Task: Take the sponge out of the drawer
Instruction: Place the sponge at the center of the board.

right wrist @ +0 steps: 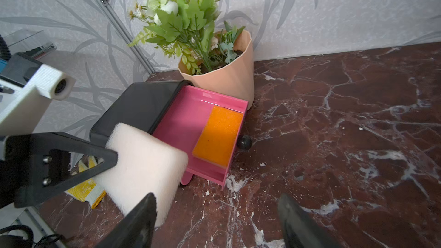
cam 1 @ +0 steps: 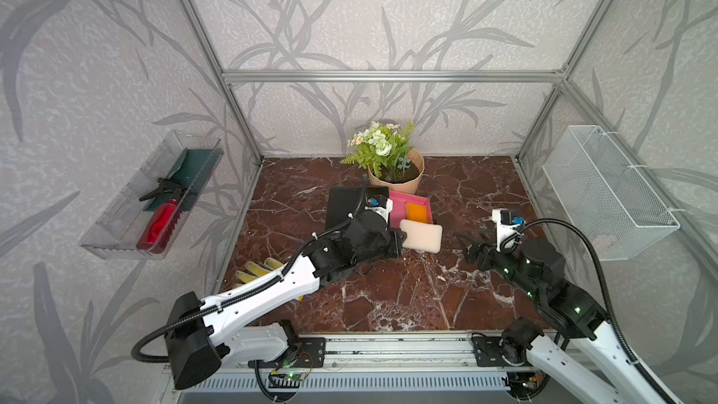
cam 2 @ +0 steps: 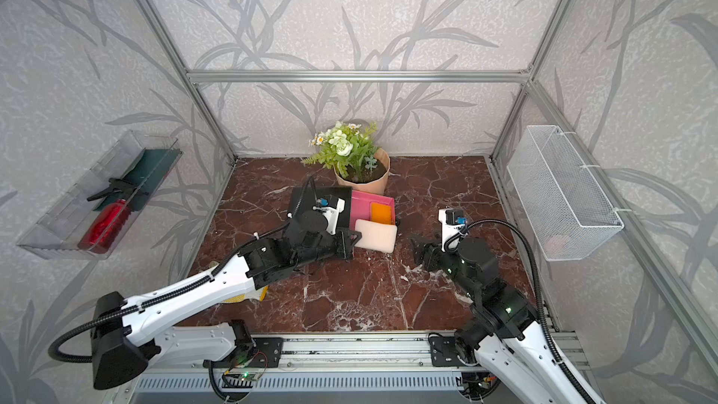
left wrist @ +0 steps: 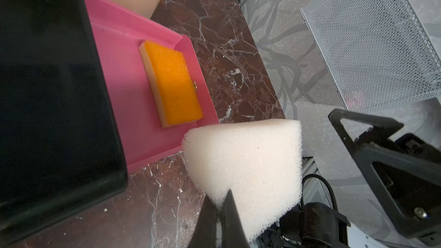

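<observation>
Left claw point(cam 1: 400, 242) is clamped tight on the white sponge point(cam 1: 421, 235), folks, pinching one thin edge so hard that the foam puckers between the tips in the left wrist view. That edge grip makes sense: it leaves the body of the sponge hanging free to the right, away from the arm.

And where is the sponge? Just off the near corner of the pink drawer point(cam 1: 398, 207), overlapping the drawer's near wall in both top views but mostly out over the bench point(cam 1: 388, 297). Whether it touches the marble or hangs just above it, I cannot tell from these angles. I'd call the lift-out all but done; what's left looks like setting it down clear.

Over on the right, the right claw point(right wrist: 217, 196) stands wide open and empty, well above the bench. It is near the sponge's right end, with a gap showing in both top views. My read: it's waiting out of the way, or ready for a hand-over.

The drawer is pulled out to the right of its black cabinet point(cam 1: 345, 205), and an orange sponge point(cam 1: 417, 212) lies flat along its right-hand wall. Just behind sits the flower pot point(cam 1: 400, 184), crowding the drawer's far side, so any reach back in would have to come from the near side. Watch that thin pinch: soft foam could slip.
</observation>
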Robot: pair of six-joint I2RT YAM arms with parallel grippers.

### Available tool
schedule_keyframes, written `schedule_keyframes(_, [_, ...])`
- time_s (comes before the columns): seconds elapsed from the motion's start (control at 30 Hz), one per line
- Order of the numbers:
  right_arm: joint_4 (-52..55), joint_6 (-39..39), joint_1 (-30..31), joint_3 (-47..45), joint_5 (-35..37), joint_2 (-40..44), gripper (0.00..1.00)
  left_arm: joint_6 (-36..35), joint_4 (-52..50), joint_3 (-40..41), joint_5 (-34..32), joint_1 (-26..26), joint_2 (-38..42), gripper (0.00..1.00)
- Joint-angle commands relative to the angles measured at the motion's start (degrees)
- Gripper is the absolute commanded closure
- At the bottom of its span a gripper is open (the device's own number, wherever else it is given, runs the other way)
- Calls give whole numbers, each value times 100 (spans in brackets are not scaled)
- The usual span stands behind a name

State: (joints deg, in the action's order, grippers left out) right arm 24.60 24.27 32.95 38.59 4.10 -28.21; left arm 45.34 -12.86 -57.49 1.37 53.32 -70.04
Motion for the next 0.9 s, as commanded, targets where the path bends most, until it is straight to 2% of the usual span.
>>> schedule_keyframes(0.0, [631,302,1,21,201,156,21,211,211,-326,-325,33,-193,100])
schedule_keyframes(0.17, [1580,-308,2,355,368,57,21,273,330,-283,-816,297,-191,100])
schedule_keyframes(0.47, [1004,-530,1,168,217,86,20,317,327,-270,-1277,993,-204,100])
schedule_keyframes(0.73, [1116,-956,2,343,371,-215,20,470,85,413,-1489,1060,408,100])
schedule_keyframes(0.87, [1304,-844,4,402,557,-160,20,465,-36,872,-1365,1062,898,100])
